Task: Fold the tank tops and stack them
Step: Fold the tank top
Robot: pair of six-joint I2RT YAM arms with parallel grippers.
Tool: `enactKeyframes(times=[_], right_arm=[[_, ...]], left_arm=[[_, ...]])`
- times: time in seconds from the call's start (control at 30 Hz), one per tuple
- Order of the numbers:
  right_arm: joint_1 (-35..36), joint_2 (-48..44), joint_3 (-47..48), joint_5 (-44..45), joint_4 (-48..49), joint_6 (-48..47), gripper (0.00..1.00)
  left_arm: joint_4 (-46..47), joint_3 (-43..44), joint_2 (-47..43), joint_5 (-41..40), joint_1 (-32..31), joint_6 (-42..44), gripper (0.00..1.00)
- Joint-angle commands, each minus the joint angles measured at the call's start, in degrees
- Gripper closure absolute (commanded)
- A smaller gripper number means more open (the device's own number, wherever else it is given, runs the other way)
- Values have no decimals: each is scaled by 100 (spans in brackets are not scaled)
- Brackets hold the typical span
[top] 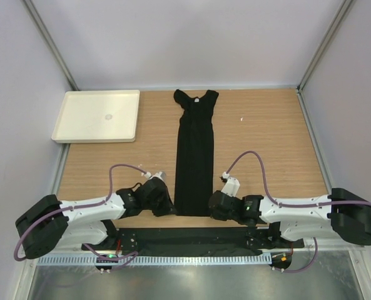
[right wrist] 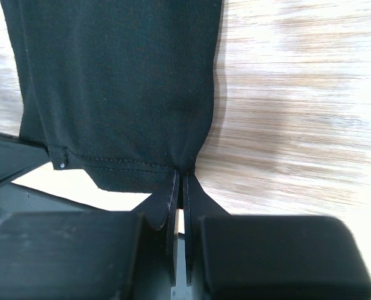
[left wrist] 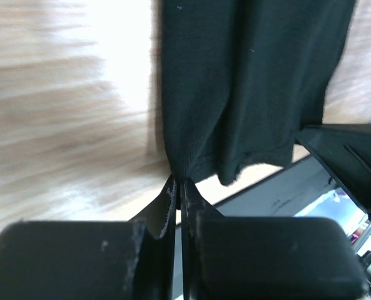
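Note:
A black tank top (top: 194, 156) lies as a long narrow strip down the middle of the wooden table, straps at the far end, hem nearest the arm bases. My left gripper (top: 167, 206) is shut on the hem's left corner; in the left wrist view the tank top (left wrist: 248, 87) is pinched at the tips of the left gripper (left wrist: 179, 182). My right gripper (top: 215, 206) is shut on the hem's right corner; the right wrist view shows the tank top (right wrist: 116, 81) with its stitched hem caught in the right gripper (right wrist: 181, 175).
A cream tray (top: 97, 116) sits at the table's far left corner. Grey walls with metal frame posts close in the table on the left, right and back. A black strip and metal rail (top: 191, 257) run along the near edge by the arm bases.

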Motion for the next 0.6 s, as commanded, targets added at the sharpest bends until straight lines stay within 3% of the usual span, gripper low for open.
enactKeyframes(times=[0.0, 0.33, 0.57], right_arm=[[57, -245, 148, 374, -194, -23, 99], [48, -799, 1086, 962, -1011, -761, 99], [-522, -440, 2186, 1421, -1794, -1568, 99]], left_arm=[[-13, -27, -391, -334, -184, -164, 100], [-453, 587, -639, -308, -193, 3, 100], [-1481, 1923, -164, -590, 122, 671, 100]])
